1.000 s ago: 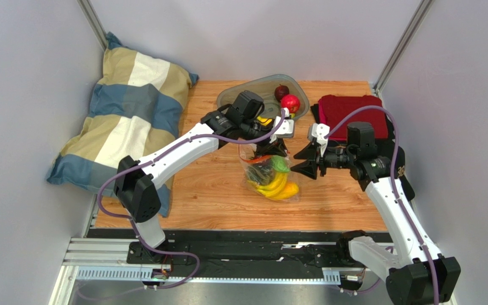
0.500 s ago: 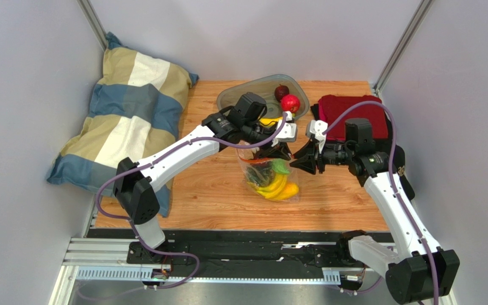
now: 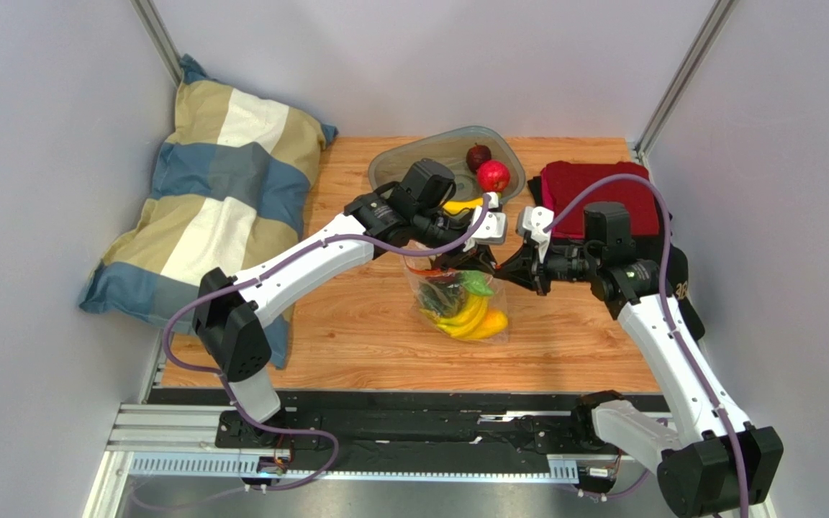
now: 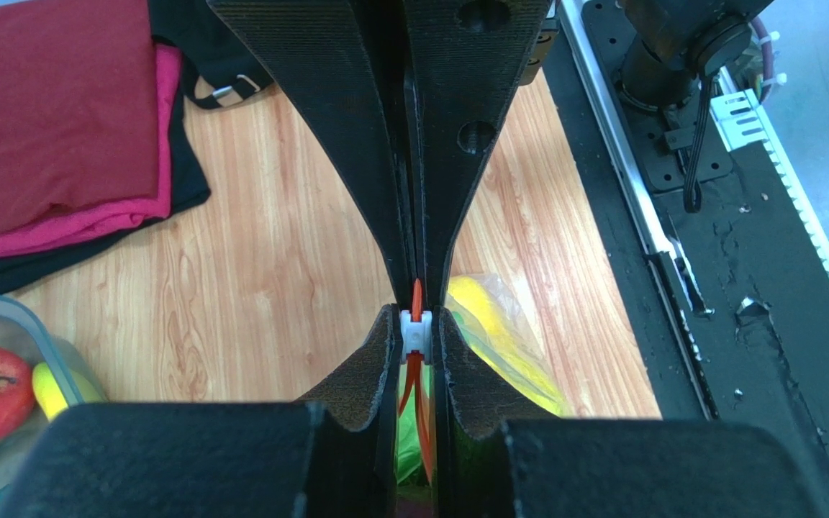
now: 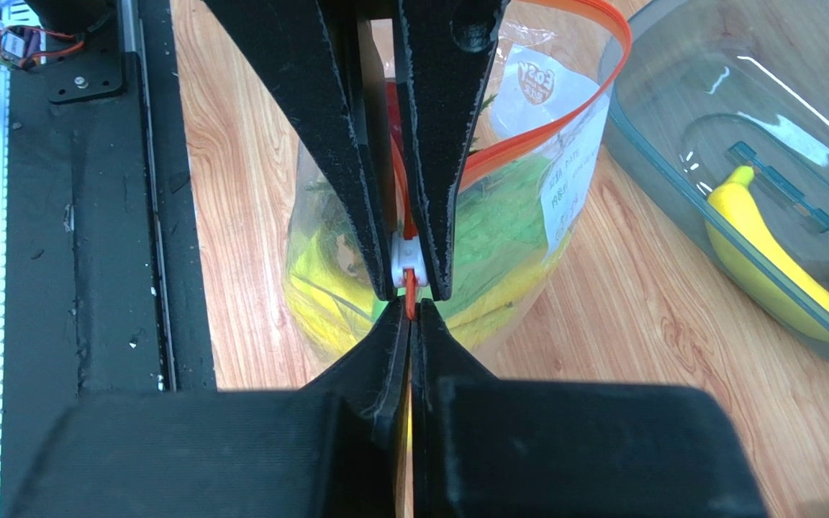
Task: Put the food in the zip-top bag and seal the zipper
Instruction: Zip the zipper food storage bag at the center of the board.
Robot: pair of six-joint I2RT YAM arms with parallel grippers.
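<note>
White arms (image 3: 311,250) with black joints (image 3: 237,329), looping purple cables (image 3: 168,332), and matte black gripper fingers (image 4: 322,97) with holes.

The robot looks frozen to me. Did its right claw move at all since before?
Yes. The right gripper stayed at the mouth of the zip-top bag and closed on its zipper.

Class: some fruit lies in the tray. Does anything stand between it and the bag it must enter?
Yes. The left tool and right tool are both shut on the zipper at the bag mouth, and the left arm hangs over the tray beside the banana and apple.
</note>
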